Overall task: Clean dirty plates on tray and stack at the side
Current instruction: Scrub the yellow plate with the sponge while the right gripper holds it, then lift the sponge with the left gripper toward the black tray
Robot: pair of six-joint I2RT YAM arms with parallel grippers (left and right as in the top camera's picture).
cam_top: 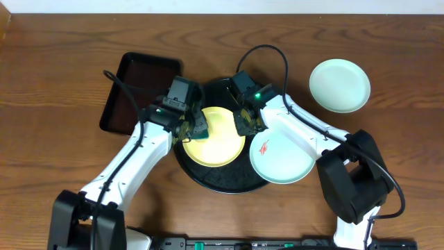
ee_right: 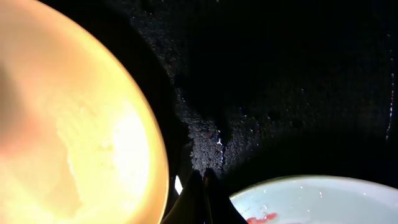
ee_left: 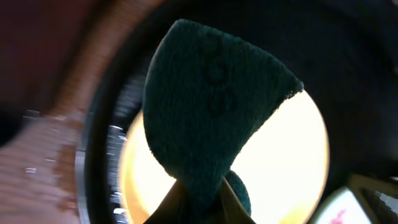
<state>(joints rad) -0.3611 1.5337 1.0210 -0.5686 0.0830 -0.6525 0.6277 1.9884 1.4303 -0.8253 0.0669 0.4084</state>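
- The left gripper [cam_top: 196,128] is clamped on a dark green sponge [ee_left: 211,106], which hangs from its tips onto the yellow plate [cam_top: 223,142] directly beneath it.
- The right gripper [ee_right: 202,186] is closed tip to tip with nothing between. It sits low over the black tray [cam_top: 215,179], with the yellow plate's rim just to its left.
- The smeared plate [cam_top: 281,158] lies just right of the right gripper and back towards the arm's base, overhanging the tray rim.
- The clean plate [cam_top: 339,85] rests on the table [cam_top: 388,160], well apart to the right gripper's right.
- We judge the plates stiff, light and smooth. The tray glistens with droplets, so a plate would likely slide under wiping unless braced.
- We would pinch a plate at its rim, where it lifts off the tray. It is shallow, so the hold is thin.
- The sponge looks soft and will squash under pressure.
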